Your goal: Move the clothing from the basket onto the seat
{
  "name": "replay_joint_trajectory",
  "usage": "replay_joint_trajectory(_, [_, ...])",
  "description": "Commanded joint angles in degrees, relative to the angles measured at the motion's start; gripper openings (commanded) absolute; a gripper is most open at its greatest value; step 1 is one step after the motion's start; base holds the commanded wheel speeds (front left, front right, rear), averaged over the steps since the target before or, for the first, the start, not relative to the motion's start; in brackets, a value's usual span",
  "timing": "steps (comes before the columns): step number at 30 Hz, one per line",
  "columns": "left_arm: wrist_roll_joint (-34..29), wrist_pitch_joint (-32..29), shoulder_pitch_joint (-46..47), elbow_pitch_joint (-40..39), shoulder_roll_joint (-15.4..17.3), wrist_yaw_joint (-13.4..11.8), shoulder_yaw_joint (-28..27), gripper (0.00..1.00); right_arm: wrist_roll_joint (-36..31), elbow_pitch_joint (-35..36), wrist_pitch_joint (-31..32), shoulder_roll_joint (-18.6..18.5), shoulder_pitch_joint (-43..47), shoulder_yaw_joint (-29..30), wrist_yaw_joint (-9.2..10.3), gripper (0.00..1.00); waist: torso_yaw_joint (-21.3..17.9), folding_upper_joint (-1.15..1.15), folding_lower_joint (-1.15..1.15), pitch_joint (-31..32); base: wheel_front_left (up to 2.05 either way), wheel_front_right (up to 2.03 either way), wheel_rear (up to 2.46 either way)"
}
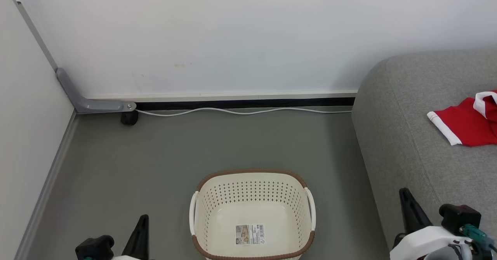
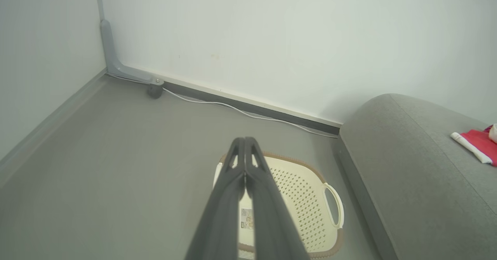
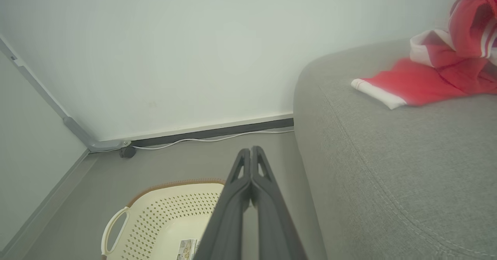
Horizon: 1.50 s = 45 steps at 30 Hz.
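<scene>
Basket (image 1: 252, 192) at 6 o'clock in my head view, on grey floor (image 1: 155, 167). Its label (image 1: 250, 234) shows on bare bottom. Seat (image 1: 407, 143) just beside basket, spanning 3 to 5 o'clock. Clothing (image 1: 464, 126) lies on seat at 3 o'clock, red with white band, well apart from basket. Left gripper (image 2: 245, 140) at 7 o'clock, left of basket, fingers pressed together, nothing between them. Right gripper (image 3: 252, 150) at 5 o'clock by seat's edge, fingers likewise closed, holding nothing. White cable (image 1: 240, 111) runs along wall base at 12 o'clock.
</scene>
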<state>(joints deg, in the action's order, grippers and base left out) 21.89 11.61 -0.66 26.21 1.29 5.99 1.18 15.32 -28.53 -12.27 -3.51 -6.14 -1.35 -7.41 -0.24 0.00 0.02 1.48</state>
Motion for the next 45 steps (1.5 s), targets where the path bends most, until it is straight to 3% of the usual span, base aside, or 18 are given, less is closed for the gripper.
replay_joint_trajectory(1, [1.98,-0.20,2.46,-1.92,0.67,0.19,-0.68,0.00,2.29,2.00,0.47,-0.55,-1.68,0.41,-0.01,0.00,0.01,0.00,-0.02,-0.03,0.00,0.00,0.00])
replay_joint_trajectory(45, [29.54,-7.39,4.20,-6.07,1.04,0.72,-3.49,0.00,32.38,7.09,7.81,-0.07,-0.99,3.38,-0.04,0.00,0.10,0.00,-0.02,-0.69,0.00,0.00,0.00])
